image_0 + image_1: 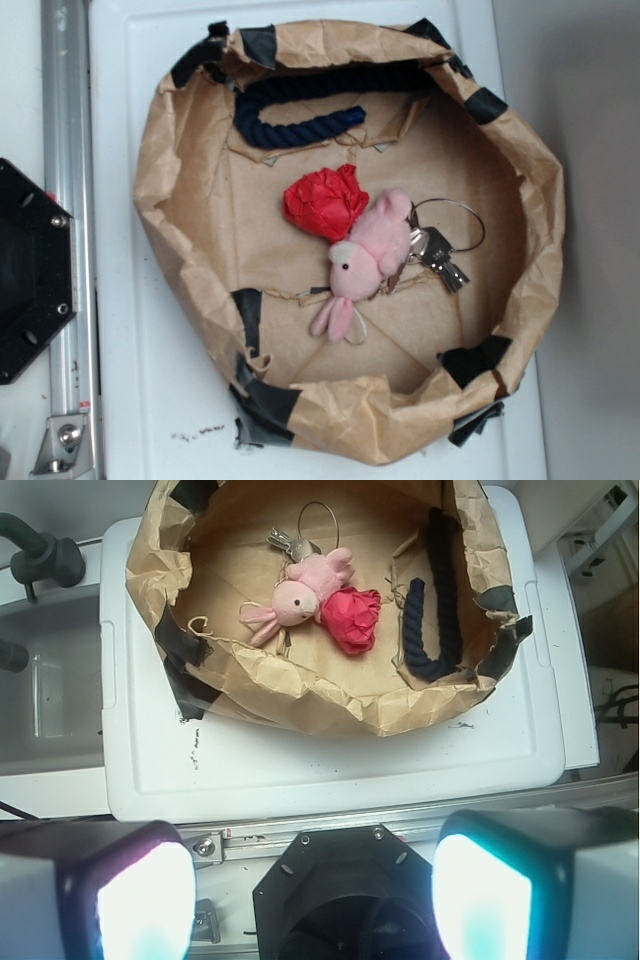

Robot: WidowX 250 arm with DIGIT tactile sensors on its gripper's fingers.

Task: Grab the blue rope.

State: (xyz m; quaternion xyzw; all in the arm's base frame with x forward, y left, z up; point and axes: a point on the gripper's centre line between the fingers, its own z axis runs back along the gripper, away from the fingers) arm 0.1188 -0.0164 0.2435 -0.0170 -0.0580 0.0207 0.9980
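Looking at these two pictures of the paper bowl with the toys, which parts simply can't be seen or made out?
- Dark navy twisted rope: in the exterior view its far arm runs under the crumpled brown paper bowl's rim, so its end is hidden.
- Bunch of silver keys: partly covered by the pink plush animal; number unclear.
- Gripper: the wrist view's bottom edge cuts off its glowing, blurred fingers; it does not appear in the exterior view.
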